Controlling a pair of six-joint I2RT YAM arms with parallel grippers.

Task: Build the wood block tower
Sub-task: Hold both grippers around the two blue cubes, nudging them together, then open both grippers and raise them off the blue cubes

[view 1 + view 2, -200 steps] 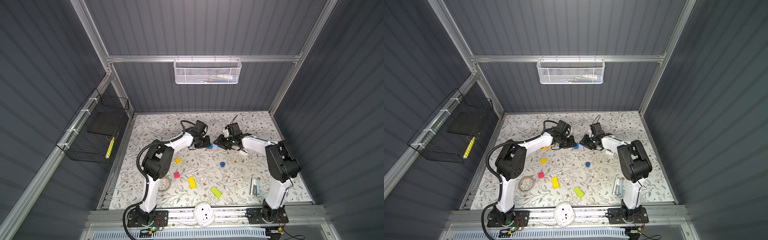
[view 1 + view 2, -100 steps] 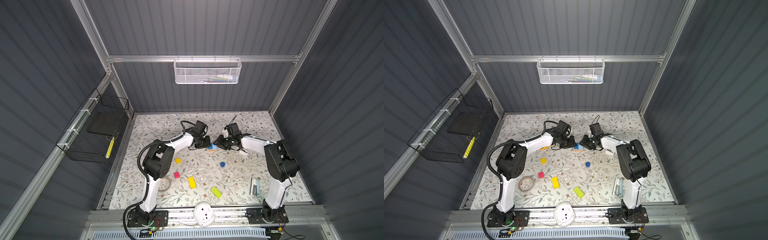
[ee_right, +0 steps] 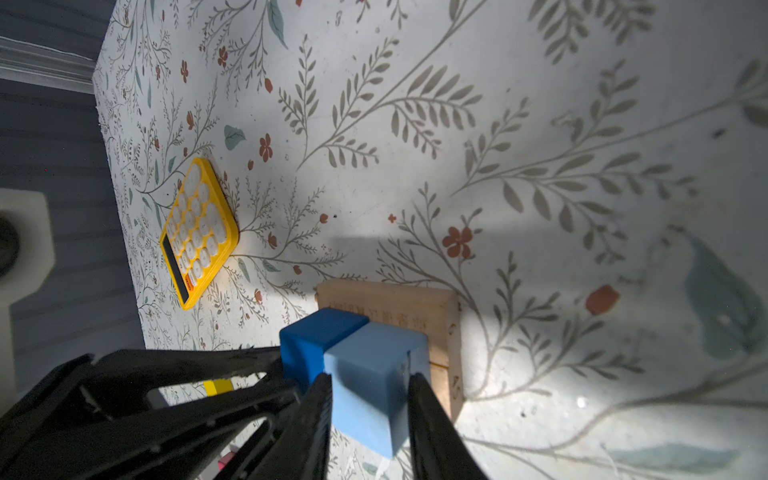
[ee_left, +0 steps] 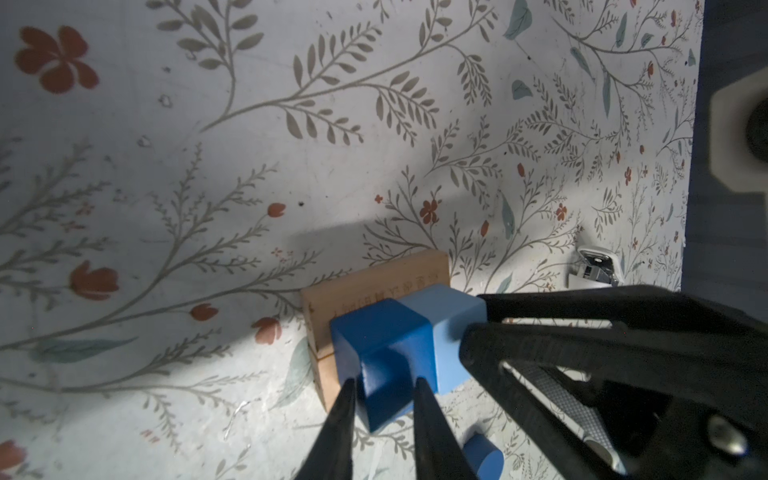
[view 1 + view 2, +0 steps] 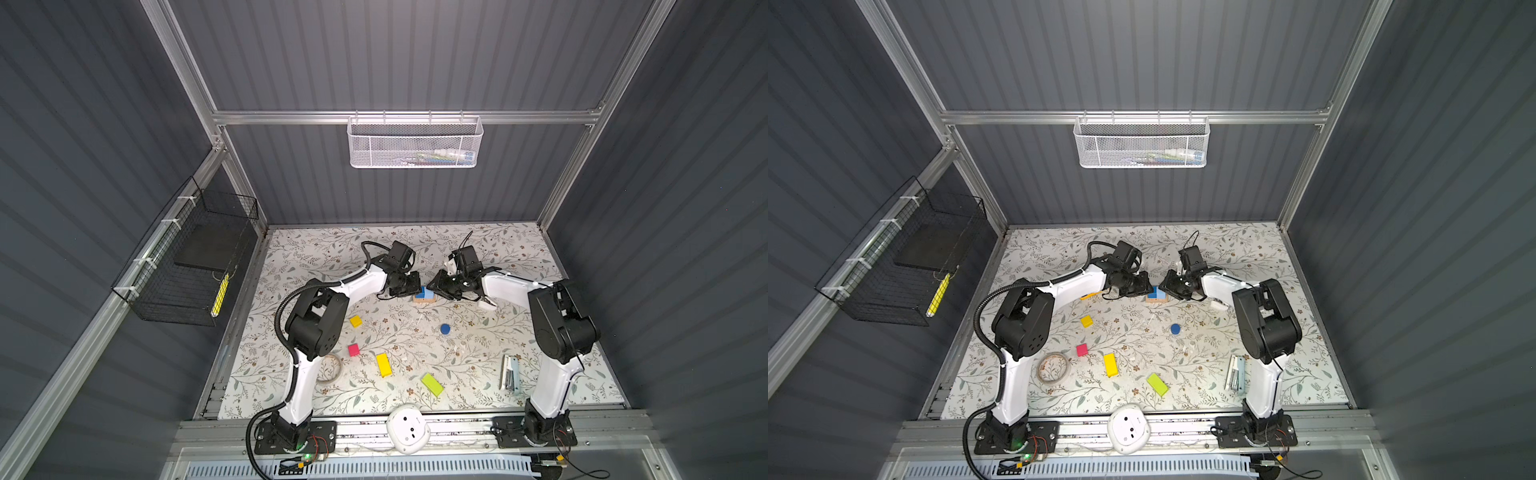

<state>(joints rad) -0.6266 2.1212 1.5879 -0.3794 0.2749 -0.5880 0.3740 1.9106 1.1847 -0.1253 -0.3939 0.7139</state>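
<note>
Left wrist view: the left gripper (image 4: pixel 384 380) has its two black fingers (image 4: pixel 345 415) clamped on the sides of a blue cube (image 4: pixel 382 345). The cube sits on a pair of tan bars (image 4: pixel 365 286) that lie flat and side by side on the floral table (image 4: pixel 249 166). Touching the blue cube on the same bars is a light-blue cube (image 4: pixel 444 328), and the right gripper reaches it from the opposite side. A blue cylinder (image 4: pixel 484 457) lies on the table nearby.

The right wrist view shows the right gripper (image 3: pixel 370 376) with its jaws pressed against two opposite faces of the light-blue cube (image 3: pixel 374 374). The blue cube (image 3: pixel 316 336) stands flush against it, and the tan bars (image 3: pixel 395 299) are underneath. A yellow calculator (image 3: pixel 199 232) with white keys lies apart, near the table's edge.

In both top views the two arms meet tip to tip over this small stack at the middle of the table, toward the back. The other blocks are scattered nearer the front: a yellow cube (image 5: pixel 355 321), a pink cube (image 5: pixel 353 350), a yellow bar (image 5: pixel 383 365), a lime bar (image 5: pixel 432 384) and the blue cylinder (image 5: pixel 445 329). All of these are well apart from the stack. A tape roll (image 5: pixel 1053 368) lies beside the left arm's base.
</note>
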